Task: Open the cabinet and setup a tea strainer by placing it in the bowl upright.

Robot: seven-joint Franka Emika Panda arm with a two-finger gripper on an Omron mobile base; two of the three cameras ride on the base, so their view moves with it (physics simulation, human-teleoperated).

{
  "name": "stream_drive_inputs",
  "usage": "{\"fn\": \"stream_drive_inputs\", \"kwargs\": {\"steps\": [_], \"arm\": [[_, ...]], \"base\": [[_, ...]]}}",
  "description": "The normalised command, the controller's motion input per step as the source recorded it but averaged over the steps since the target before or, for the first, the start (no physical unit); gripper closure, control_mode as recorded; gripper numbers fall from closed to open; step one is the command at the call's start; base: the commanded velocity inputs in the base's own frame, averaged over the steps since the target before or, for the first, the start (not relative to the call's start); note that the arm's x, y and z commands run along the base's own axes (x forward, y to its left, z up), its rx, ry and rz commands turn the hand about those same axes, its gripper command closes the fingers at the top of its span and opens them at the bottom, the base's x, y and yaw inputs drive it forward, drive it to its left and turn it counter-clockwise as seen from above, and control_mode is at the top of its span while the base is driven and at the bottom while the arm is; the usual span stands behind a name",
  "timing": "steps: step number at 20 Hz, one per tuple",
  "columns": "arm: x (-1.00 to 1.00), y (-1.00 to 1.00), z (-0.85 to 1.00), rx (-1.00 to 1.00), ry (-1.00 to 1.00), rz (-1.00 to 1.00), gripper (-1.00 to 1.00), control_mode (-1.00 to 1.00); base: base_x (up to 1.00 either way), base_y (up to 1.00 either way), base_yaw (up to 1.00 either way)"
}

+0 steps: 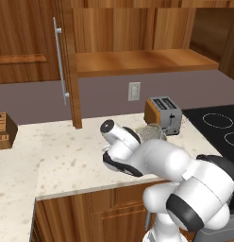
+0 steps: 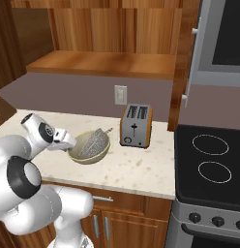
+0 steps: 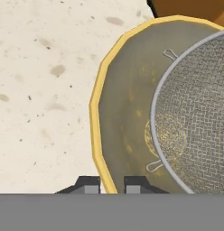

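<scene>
A: Where is the tea strainer [image 2: 96, 140] to be found?

B: It is seen inside the bowl [image 2: 78, 156], tilted against the far side, with its rim raised toward the toaster [image 2: 135, 126]. The bowl stands on the bench [image 2: 136, 169], just beside the toaster. The cabinet [image 1: 67, 61] door is swung open above.

A: And the claw [image 3: 111, 185]?

B: It is held low at the bowl's near rim. The two fingertips [image 3: 89, 184] are parted by a narrow gap and the bowl's rim is between them.

A: What is judged to be the step in hand?

B: The strainer is still tipped on its side, so the bowl is probably being worked by its rim to bring it upright.

A: How should that be done well?

B: The claw should be kept at the rim and moved gently, so the bowl is not jolted and the strainer is brought upright. A sideways sweep toward the toaster should be avoided.
</scene>
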Motion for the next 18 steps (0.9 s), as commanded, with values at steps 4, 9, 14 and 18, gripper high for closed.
{"fn": "stream_drive_inputs", "kwargs": {"steps": [4,9,14,18], "arm": [[0.03,0.06,-0.01,-0.11,-0.07,0.00,1.00,-1.00],[0.00,0.00,0.00,0.03,-0.01,0.00,1.00,-1.00],[0.00,0.00,0.00,0.19,0.01,0.04,1.00,-1.00],[0.00,0.00,0.00,0.07,0.00,0.09,1.00,-1.00]], "base": [[0.00,0.00,0.00],[0.00,0.00,0.00],[0.00,0.00,0.00],[0.00,0.00,0.00]]}}
